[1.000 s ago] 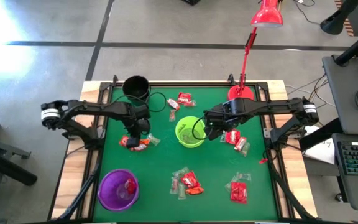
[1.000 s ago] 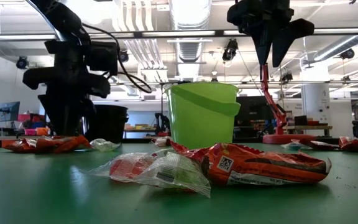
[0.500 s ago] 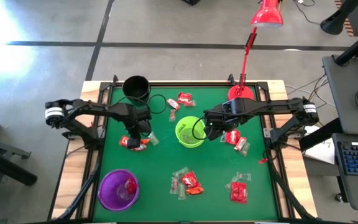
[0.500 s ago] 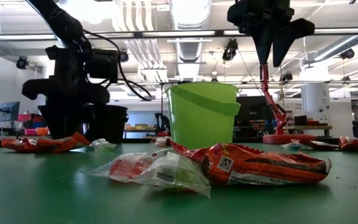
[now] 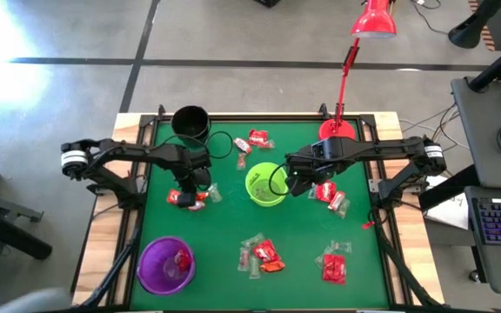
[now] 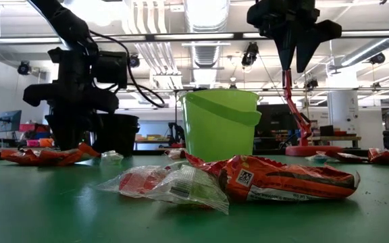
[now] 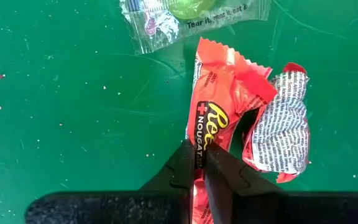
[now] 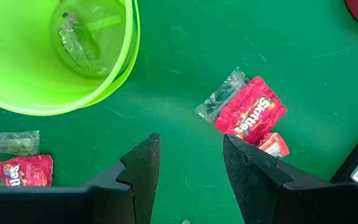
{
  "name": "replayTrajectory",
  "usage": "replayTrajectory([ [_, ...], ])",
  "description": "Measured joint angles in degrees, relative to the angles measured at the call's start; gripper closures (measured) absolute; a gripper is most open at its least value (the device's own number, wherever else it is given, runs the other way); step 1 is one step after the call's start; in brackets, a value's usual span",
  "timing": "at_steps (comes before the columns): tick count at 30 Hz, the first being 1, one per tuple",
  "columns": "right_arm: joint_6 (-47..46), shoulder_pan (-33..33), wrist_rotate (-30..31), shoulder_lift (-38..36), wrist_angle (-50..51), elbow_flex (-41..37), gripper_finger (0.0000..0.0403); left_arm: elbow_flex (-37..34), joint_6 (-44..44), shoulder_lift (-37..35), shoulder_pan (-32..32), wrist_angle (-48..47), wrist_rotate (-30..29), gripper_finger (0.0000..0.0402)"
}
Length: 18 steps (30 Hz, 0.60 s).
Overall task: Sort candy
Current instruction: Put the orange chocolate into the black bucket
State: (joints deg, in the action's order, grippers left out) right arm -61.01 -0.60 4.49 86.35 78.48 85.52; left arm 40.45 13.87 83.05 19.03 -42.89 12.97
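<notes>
My left gripper (image 5: 190, 192) stands low over the green mat (image 5: 233, 222), left of the green cup (image 5: 265, 183), and is shut on an orange-red wrapped candy (image 7: 219, 112). A second red candy with a white printed back (image 7: 281, 134) lies against that candy, and a clear-wrapped sweet (image 7: 191, 15) lies just beyond. My right gripper (image 8: 191, 162) hangs open high up beside the green cup's right rim (image 8: 132, 43), with nothing between its fingers. The purple cup (image 5: 165, 263) holds a red candy. The black cup (image 5: 190, 123) stands at the far left. My left gripper pinches the orange-red candy's wrapper near the middle (image 7: 202, 146) between its two fingers, one on each long side. The fingers come from above, pointing down. The rest of the candy lies flat on the mat, stretching away from the fingertips both ways.
Loose candy lies in heaps near the front middle (image 5: 263, 254), front right (image 5: 334, 263), right of the green cup (image 5: 330, 196) and behind it (image 5: 255, 139). A red desk lamp (image 5: 337, 129) stands at the far edge. Clear-wrapped sweets lie inside the green cup (image 8: 79, 34).
My left gripper has shut on the orange-red candy while staying in place over it. The candy stays on the mat; in the low view one end of its wrapper now sticks up a little. My right arm has kept still.
</notes>
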Motion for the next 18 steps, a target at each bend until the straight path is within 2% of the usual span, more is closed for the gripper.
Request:
replayTrajectory([
  [18, -0.50, 0.00, 0.00, 0.00, -1.09, 0.00, 0.0234, 0.00, 0.02, -0.17, 0.00, -1.22, 0.02, 0.0401],
])
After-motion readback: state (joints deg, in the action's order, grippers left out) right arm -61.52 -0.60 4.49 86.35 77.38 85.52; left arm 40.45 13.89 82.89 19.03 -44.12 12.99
